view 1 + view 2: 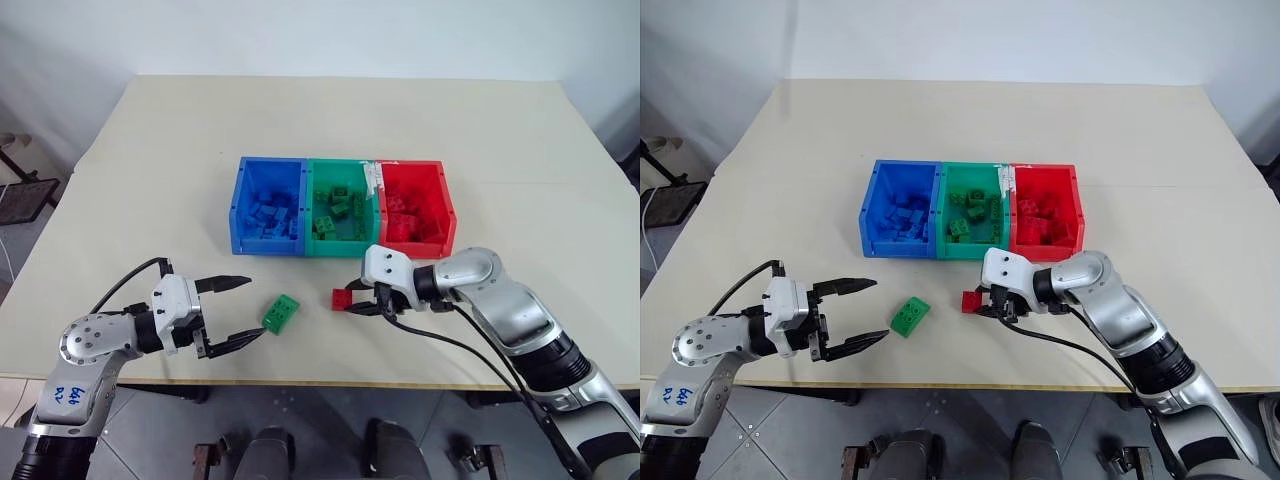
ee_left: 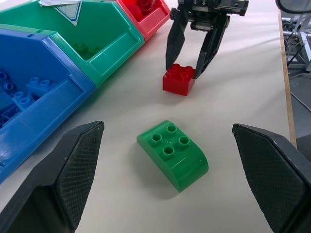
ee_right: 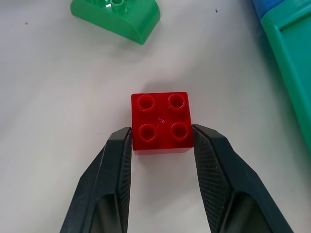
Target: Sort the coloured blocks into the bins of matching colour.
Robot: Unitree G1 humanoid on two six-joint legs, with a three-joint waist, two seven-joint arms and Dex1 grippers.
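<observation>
A small square red block (image 3: 160, 121) rests on the table in front of the bins, and my right gripper (image 1: 352, 301) is shut on it, one finger pressed to each side. A green block (image 1: 281, 313) with a rounded end lies loose on the table a little to its left. My left gripper (image 1: 256, 307) hangs open just left of the green block, fingers spread wide and pointing at it without touching. The joined bins stand behind: blue (image 1: 237, 215), green (image 1: 312, 205) and red (image 1: 447, 210), each holding bricks of its own colour.
A white label (image 1: 374, 178) sits on the wall between the green and red bins. The table's front edge (image 1: 330, 383) runs close below both grippers. Bare tabletop stretches behind and beside the bins.
</observation>
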